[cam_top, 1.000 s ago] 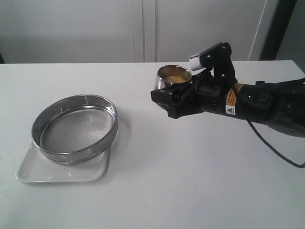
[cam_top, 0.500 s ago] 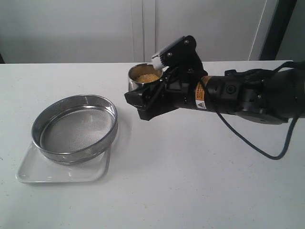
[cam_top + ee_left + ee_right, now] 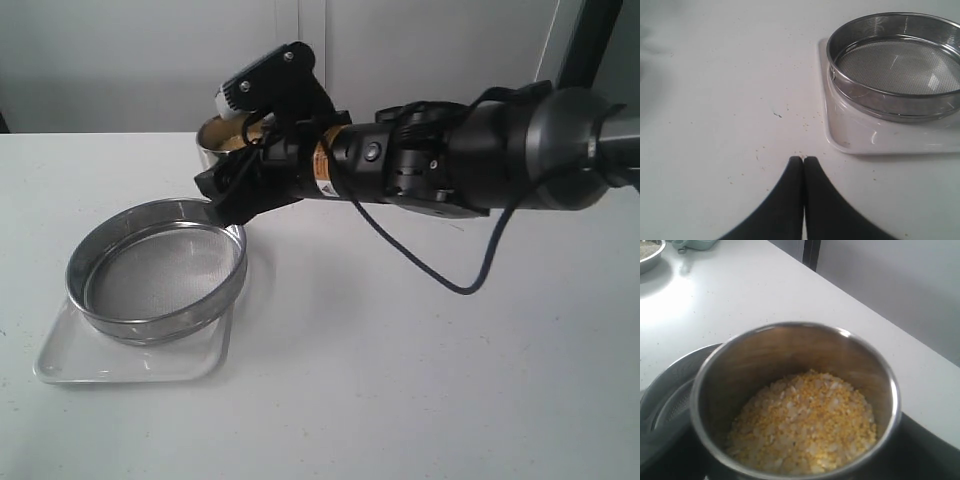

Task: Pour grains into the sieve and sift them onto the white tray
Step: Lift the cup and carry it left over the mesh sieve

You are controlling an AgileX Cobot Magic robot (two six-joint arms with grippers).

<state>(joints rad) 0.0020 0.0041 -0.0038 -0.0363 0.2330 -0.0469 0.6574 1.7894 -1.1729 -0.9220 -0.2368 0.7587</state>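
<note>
The sieve (image 3: 155, 272), a wide steel ring with grey mesh, rests on the white tray (image 3: 130, 362) at the left front of the table. My right gripper (image 3: 224, 172) is shut on a small steel cup (image 3: 212, 142) and holds it in the air just behind the sieve's far rim. The right wrist view looks down into the cup (image 3: 790, 331), where the grains (image 3: 805, 425), yellow and pale, lie inside, with the sieve's edge (image 3: 670, 390) beneath. My left gripper (image 3: 803, 159) is shut on nothing, low over the table beside the tray (image 3: 850, 136) and the sieve (image 3: 895, 70).
A black cable (image 3: 450, 282) hangs from the right arm over the table's middle. Loose specks (image 3: 790, 107) dot the tabletop near the tray. In the right wrist view a metal bowl (image 3: 647, 254) and a teal object (image 3: 692, 244) stand far off on the table.
My right arm has carried the cup of grains leftwards across the table, from the middle back to just behind the sieve. The sieve and tray have not moved.
</note>
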